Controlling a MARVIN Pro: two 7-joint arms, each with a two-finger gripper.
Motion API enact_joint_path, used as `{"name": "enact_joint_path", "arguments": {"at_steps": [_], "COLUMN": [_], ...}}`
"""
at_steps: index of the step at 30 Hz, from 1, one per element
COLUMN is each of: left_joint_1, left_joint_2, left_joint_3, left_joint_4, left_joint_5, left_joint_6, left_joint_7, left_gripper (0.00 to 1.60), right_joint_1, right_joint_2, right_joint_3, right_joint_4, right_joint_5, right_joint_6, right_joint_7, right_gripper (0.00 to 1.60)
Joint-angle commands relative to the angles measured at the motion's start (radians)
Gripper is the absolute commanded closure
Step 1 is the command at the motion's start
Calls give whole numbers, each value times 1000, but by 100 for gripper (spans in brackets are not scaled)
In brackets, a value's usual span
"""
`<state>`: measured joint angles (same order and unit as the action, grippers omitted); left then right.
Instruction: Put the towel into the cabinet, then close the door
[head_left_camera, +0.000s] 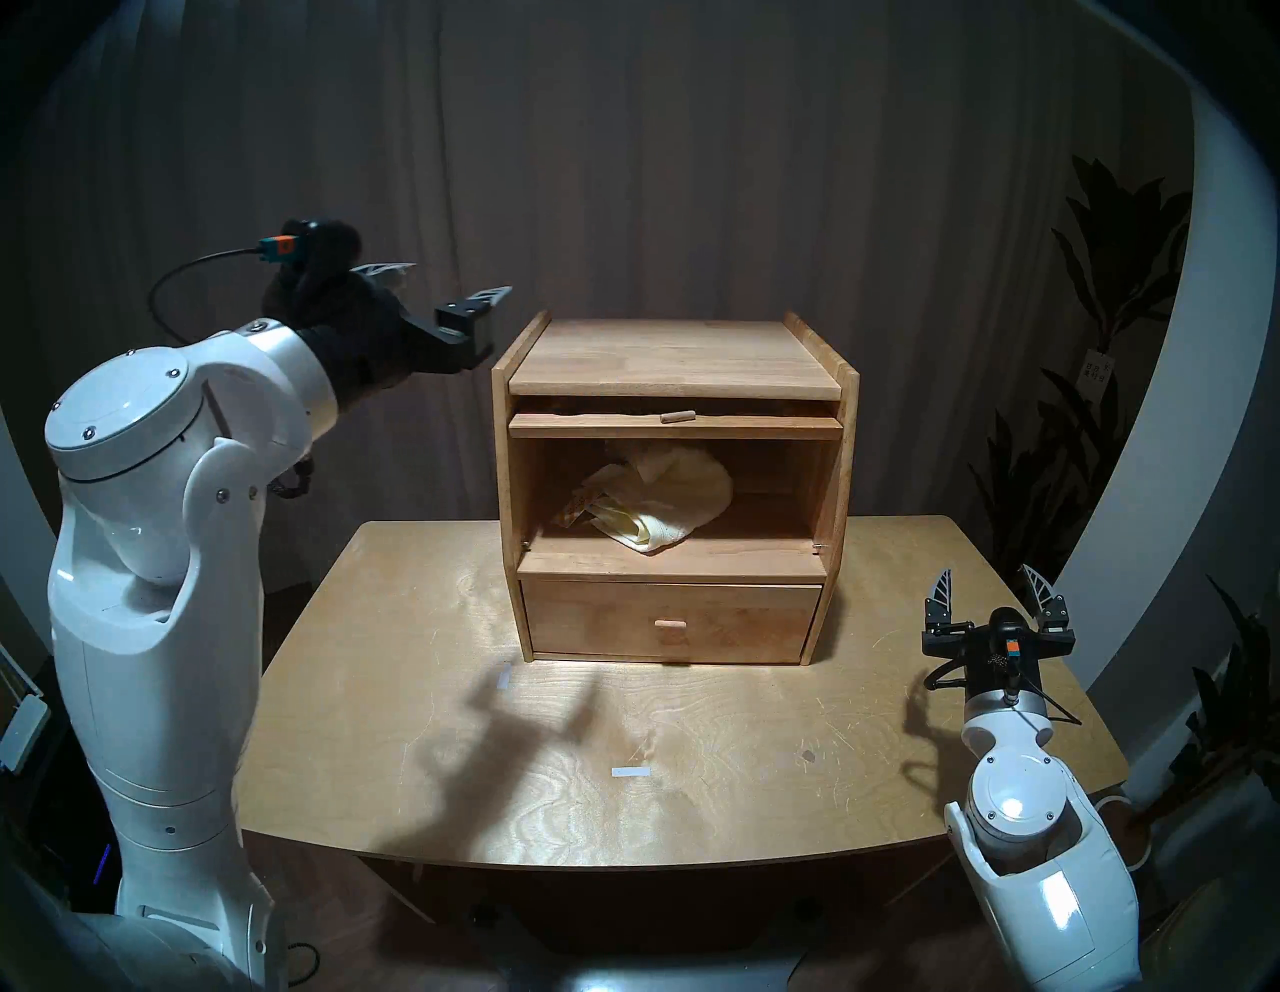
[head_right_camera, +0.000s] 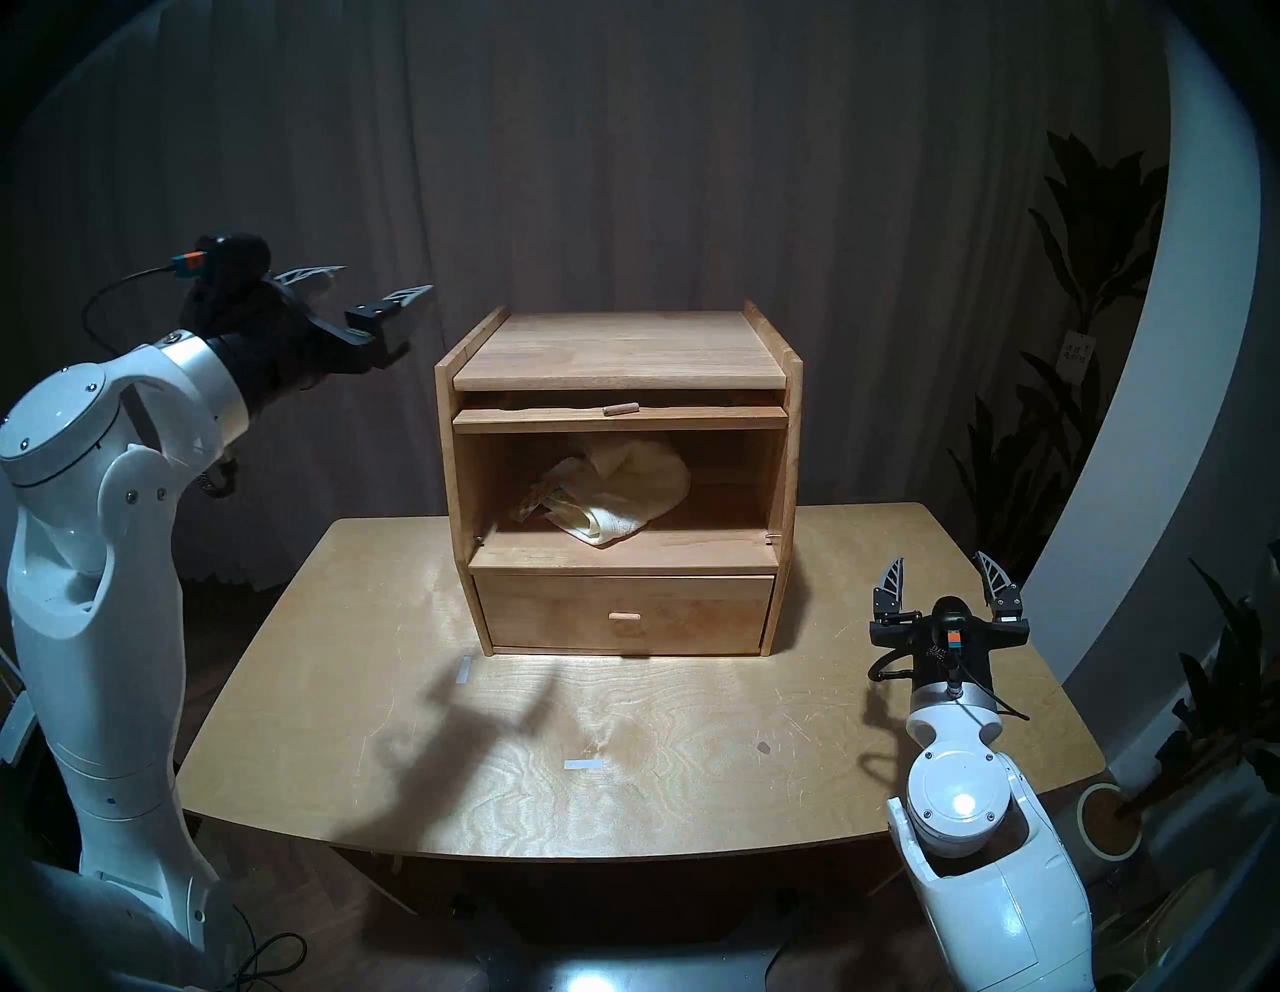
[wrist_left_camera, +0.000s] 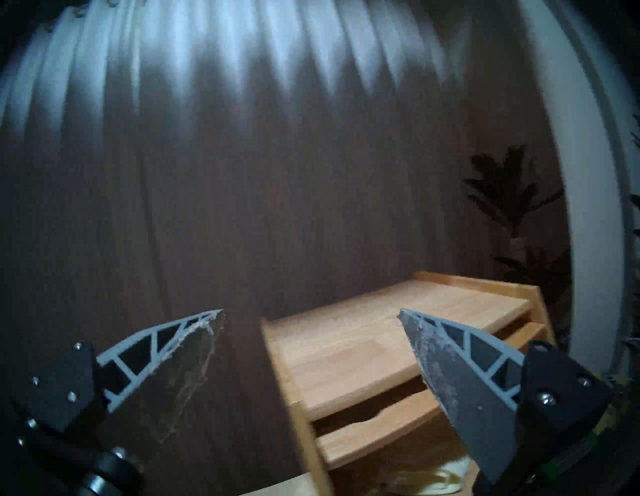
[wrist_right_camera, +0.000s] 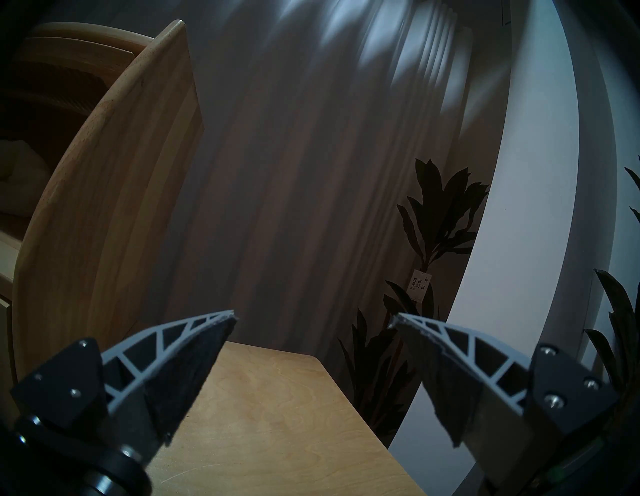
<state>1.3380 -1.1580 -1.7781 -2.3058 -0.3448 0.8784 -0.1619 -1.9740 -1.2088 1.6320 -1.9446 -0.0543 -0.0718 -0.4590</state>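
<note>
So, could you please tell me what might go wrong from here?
1. The towel bulges toward the compartment's front edge, so the door, raised under the cabinet top, might catch it when lowered.
2. The open left gripper could miss the door's small knob.

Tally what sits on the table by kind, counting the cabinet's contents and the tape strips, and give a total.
Cabinet: 1
Towel, inside the cabinet's open compartment: 1
White tape strips on the table: 2, one near the cabinet's front left corner, one nearer the front edge
Total: 4
</note>
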Motion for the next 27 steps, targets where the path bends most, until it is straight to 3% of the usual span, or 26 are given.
{"name": "enact_joint_path", "arguments": {"at_steps": [1,10,19,26,27], "left_joint_1": [121,215,269,298,303], "left_joint_2": [-39,-110,-163,-195,-200], "left_joint_3": [-111,-149,-156,-160,-161], "left_joint_4": [81,126,138,133,132], "left_joint_5": [67,78,85,90,91], "left_joint_6": [-12,-80,-164,-237,-251], "left_joint_7": [89,136,160,175,177], "left_gripper": [0,0,0,0,0], "right_joint_1": [63,126,148,159,168], "right_joint_2": [4,103,233,307,295], "right_joint_3": [-7,-35,-56,-27,-22], "right_joint_4": [-64,-159,-268,-268,-266], "right_joint_5": [-1,-106,-324,-456,-473], "right_joint_6": [-11,-12,-30,-45,-48], "right_joint_7": [2,49,171,283,297], "right_gripper": [0,0,0,0,0]}}
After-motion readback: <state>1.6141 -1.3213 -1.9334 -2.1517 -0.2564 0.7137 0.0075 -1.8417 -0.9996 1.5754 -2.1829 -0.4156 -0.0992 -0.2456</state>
